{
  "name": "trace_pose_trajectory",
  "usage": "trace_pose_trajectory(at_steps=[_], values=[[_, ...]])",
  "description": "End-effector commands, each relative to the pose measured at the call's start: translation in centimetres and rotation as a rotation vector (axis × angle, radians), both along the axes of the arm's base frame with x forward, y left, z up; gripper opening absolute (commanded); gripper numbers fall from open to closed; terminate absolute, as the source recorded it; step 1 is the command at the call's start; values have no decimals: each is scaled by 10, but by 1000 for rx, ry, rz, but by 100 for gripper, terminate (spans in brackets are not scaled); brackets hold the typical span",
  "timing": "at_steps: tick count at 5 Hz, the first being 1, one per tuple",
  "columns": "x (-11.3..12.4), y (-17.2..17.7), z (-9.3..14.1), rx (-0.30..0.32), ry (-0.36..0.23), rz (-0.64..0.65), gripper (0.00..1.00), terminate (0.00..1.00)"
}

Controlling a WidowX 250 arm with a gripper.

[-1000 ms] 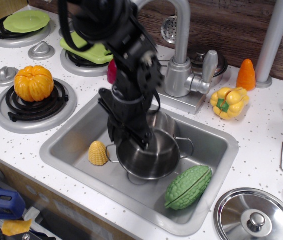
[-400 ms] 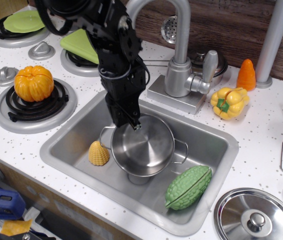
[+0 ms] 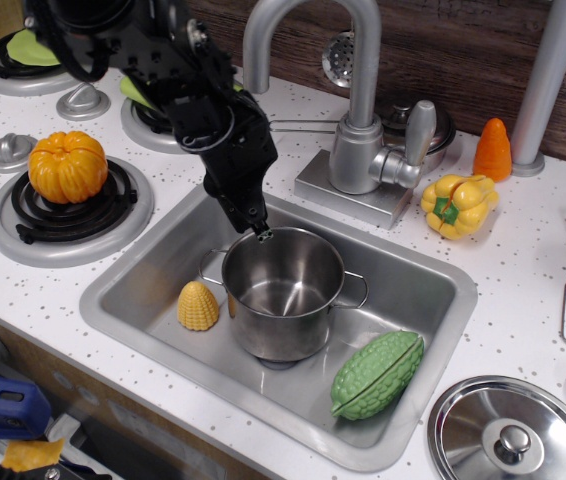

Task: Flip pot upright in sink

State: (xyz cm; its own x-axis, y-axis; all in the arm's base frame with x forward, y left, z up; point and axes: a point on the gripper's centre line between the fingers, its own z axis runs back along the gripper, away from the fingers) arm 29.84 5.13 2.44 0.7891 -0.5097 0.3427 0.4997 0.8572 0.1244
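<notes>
The shiny steel pot (image 3: 285, 300) stands upright with its mouth up in the middle of the grey sink (image 3: 133, 292). Its two wire loop handles point left and right. My black gripper (image 3: 260, 231) reaches down from the upper left. Its tip is right at the pot's back-left rim. The fingers look close together, and I cannot tell whether they still pinch the rim or have let go.
A yellow corn piece (image 3: 197, 306) lies left of the pot and a green gourd (image 3: 377, 374) lies to its right, both in the sink. The faucet (image 3: 361, 110) stands behind. A steel lid (image 3: 511, 433), an orange pumpkin (image 3: 67, 165) and a yellow pepper (image 3: 458, 204) sit on the counter.
The pot has gone from tilted on its side, mouth toward the camera, to standing upright on the sink floor. My arm has swung up and to the left.
</notes>
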Motion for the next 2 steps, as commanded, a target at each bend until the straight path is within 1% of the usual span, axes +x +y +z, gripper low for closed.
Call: trace_pose_trajectory(at_steps=[1,2], values=[[8,5,9,10,-43,-13,100,0],[8,5,9,10,-43,-13,100,100]])
